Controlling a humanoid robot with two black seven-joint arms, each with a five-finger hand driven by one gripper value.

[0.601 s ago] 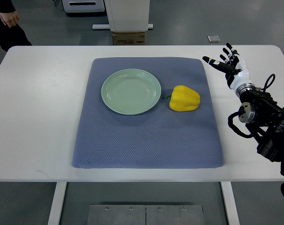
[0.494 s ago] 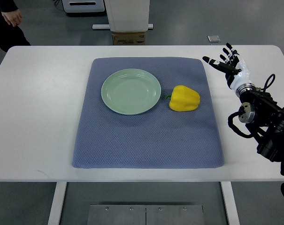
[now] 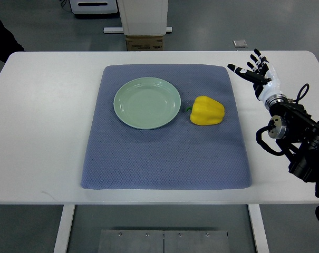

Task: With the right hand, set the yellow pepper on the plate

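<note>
Nearest me, the white table's (image 3: pixel 43 174) front strip lies bare, then the blue-grey mat (image 3: pixel 164 158) spreads across the middle.

My right hand (image 3: pixel 255 71) hovers off the mat's right edge, over bare table, forearm and cabling trailing back to the right border. Fingers (image 3: pixel 234 67) spread wide, holding nothing. Same pose, same spot as half a second ago; no shift that I can detect. My left arm does not show.

The yellow pepper (image 3: pixel 206 110) lies on the mat, right of centre, on its side, green stem pointing left toward the plate. It has not moved. It sits just beside the pale green plate (image 3: pixel 147 103), stem close to the rim but apart from it. Plate carries nothing.

Far edge: a cardboard box (image 3: pixel 145 42) and a white pedestal base behind the table, and a small flat item on the floor past the right corner. At the top left, a person's hand showed beyond the table corner a moment ago; now only a dark sleeve (image 3: pixel 3 39) remains there.

That withdrawal is the only change. My reading: nothing in the workspace is disturbed, and the reach has not begun. The pepper is well apart from my hand, to its left and nearer me. Next call, as I judge it: swing left and down over the pepper, close around its body.
</note>
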